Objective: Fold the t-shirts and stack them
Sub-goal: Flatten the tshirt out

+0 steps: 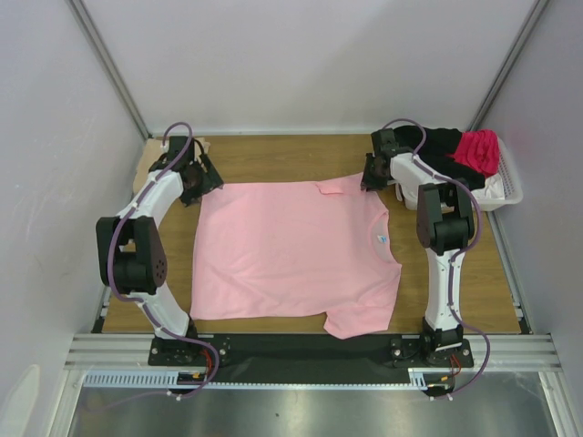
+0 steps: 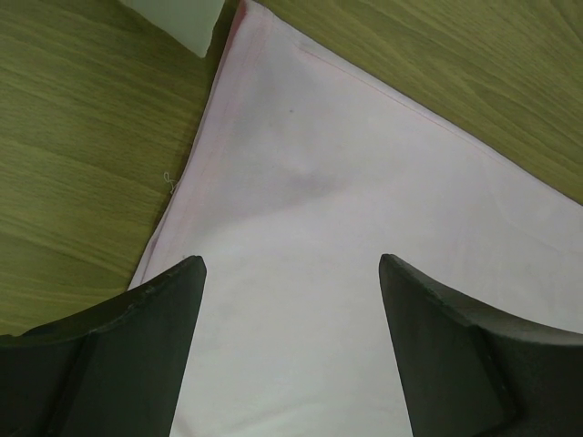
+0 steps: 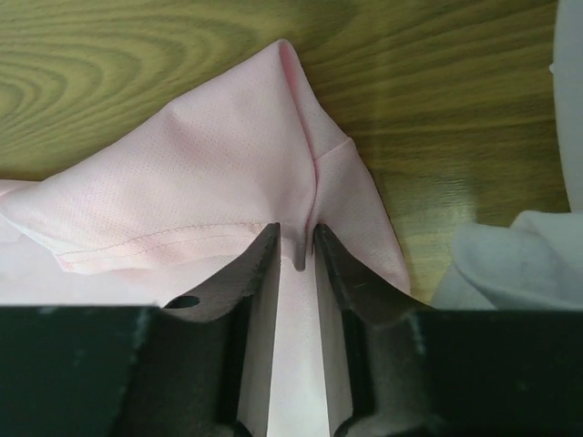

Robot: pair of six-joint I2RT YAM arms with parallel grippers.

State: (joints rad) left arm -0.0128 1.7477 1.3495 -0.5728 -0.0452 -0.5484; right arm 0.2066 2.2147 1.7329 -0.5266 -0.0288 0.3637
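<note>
A light pink t-shirt [image 1: 291,250] lies spread flat on the wooden table, its collar to the right. My left gripper [image 1: 202,182] stands open over the shirt's far left corner [image 2: 346,182], both fingers [image 2: 164,328] above the cloth with nothing between them. My right gripper [image 1: 369,177] is at the far right sleeve. In the right wrist view its jaws [image 3: 296,229] are nearly together, pinching a raised ridge of the pink sleeve [image 3: 200,155]. A black shirt [image 1: 442,146] and a magenta shirt [image 1: 478,150] sit in the basket.
A white plastic basket [image 1: 510,187] stands at the far right corner, close to the right arm. A pale tan cloth [image 1: 146,171] lies behind the left arm at the far left. Grey walls close in three sides of the table.
</note>
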